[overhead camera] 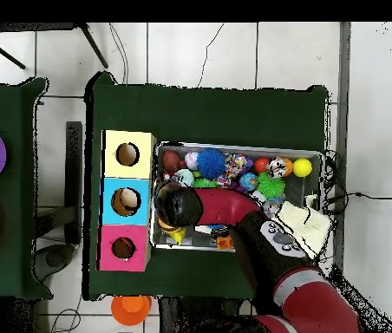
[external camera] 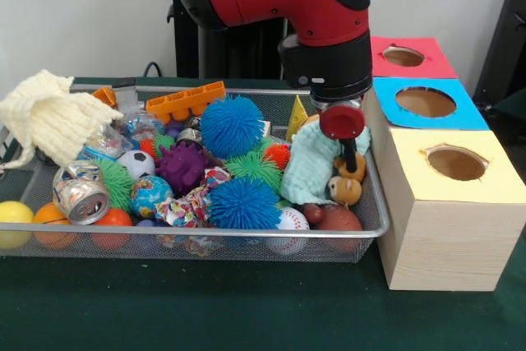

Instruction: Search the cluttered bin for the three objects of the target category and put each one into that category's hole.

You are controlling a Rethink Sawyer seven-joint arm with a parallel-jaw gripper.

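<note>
My gripper [external camera: 351,156] hangs low over the right end of the wire bin [external camera: 374,232]. It sits against a pale green cloth [external camera: 312,172] and just above a small brown plush toy [external camera: 344,190]. Whether it holds anything is hidden. In the overhead view the arm's wrist [overhead camera: 179,205] covers the gripper at the bin's end beside the box. The wooden box [external camera: 440,240] stands right of the bin, with a red hole [external camera: 403,57], a blue hole [external camera: 425,102] and a yellow hole [external camera: 456,162]. Spiky blue balls [external camera: 233,125], a purple spiky ball [external camera: 182,167], a baseball [external camera: 289,221] and a football [external camera: 339,219] lie in the bin.
A cream knitted piece [external camera: 51,117] drapes over the bin's left rim. A crushed can [external camera: 80,193], an orange toy block [external camera: 184,102], a soccer ball [external camera: 136,163] and a yellow ball [external camera: 15,221] crowd the left half. Green cloth [external camera: 205,306] covers the table in front.
</note>
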